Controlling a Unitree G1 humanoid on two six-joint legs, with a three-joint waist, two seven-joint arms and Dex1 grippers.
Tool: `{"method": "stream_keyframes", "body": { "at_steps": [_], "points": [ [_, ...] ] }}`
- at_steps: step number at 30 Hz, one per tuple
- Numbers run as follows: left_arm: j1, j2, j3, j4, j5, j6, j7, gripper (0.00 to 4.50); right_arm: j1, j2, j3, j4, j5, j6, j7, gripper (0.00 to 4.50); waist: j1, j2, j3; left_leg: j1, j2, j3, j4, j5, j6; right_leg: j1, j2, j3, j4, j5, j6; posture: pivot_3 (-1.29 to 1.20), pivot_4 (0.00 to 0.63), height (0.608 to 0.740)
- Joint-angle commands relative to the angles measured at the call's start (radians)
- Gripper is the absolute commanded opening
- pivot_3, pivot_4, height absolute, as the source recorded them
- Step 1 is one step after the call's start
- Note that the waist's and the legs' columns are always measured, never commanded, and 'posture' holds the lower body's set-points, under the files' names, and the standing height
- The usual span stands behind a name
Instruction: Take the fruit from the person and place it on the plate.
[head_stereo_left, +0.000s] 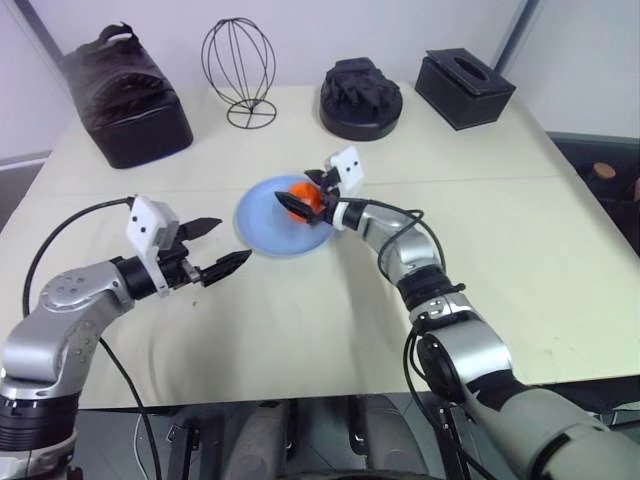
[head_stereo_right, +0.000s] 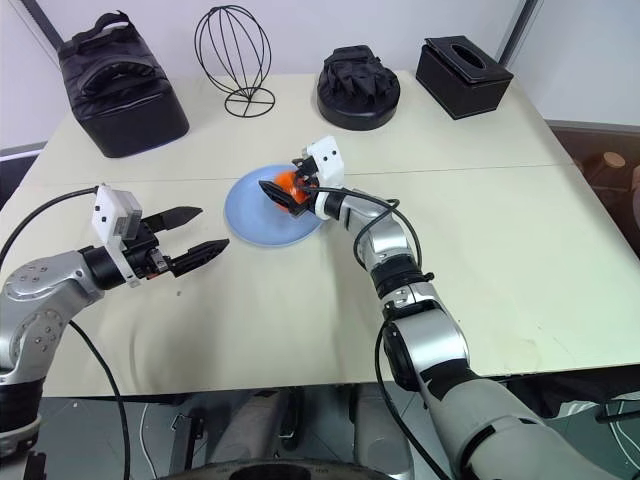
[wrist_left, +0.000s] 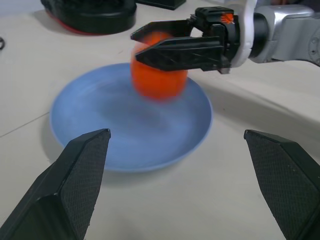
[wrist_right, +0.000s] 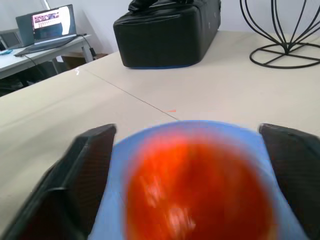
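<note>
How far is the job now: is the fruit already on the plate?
Almost done. The handover looks finished: the fruit is over the blue plate, between the open fingers of the right gripper. It is blurred, so I cannot tell whether it rests there. Left: pulling the gripper away.

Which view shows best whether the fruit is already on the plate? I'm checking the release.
The left wrist view: it shows the fruit side-on over the plate, blurred, between the right gripper's open fingers. The right wrist view has it close but blurred. In the head views the gripper partly hides it.
</note>
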Motion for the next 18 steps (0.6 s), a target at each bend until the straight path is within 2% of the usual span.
{"method": "stream_keyframes", "body": {
  "at_steps": [1, 5, 9, 18],
  "points": [
    [-0.010, 0.000, 0.025, -0.027, -0.017, -0.003, 0.005, 4.50, -0.042, -0.002, -0.018, -0.021, -0.003, -0.037, -0.003, 4.46, 0.000, 0.000, 0.000, 0.000, 0.000, 0.000, 0.000, 0.000, 0.000, 0.000, 0.000, 0.000, 0.000, 0.000, 0.000, 0.00, 0.150, 0.740],
    [-0.032, -0.007, 0.029, -0.001, -0.005, -0.021, 0.009, 4.50, -0.046, -0.026, -0.035, -0.094, 0.013, -0.013, 0.001, 4.46, 0.000, 0.000, 0.000, 0.000, 0.000, 0.000, 0.000, 0.000, 0.000, 0.000, 0.000, 0.000, 0.000, 0.000, 0.000, 0.00, 0.150, 0.740],
    [-0.060, -0.025, 0.060, 0.033, 0.010, -0.057, 0.042, 4.50, -0.042, -0.091, -0.082, -0.259, 0.061, 0.076, -0.007, 4.46, 0.005, 0.000, 0.000, 0.000, 0.000, 0.000, 0.000, 0.000, 0.000, 0.000, 0.000, 0.000, 0.000, 0.000, 0.000, 0.00, 0.150, 0.740],
    [-0.044, -0.063, 0.149, 0.047, 0.031, -0.107, 0.152, 4.50, 0.168, -0.374, -0.165, -0.540, 0.069, 0.207, 0.005, 4.46, 0.008, 0.000, 0.000, 0.000, 0.000, 0.000, 0.000, 0.000, 0.000, 0.001, -0.001, 0.000, -0.001, 0.000, 0.000, 0.00, 0.150, 0.740]
  ]
}}
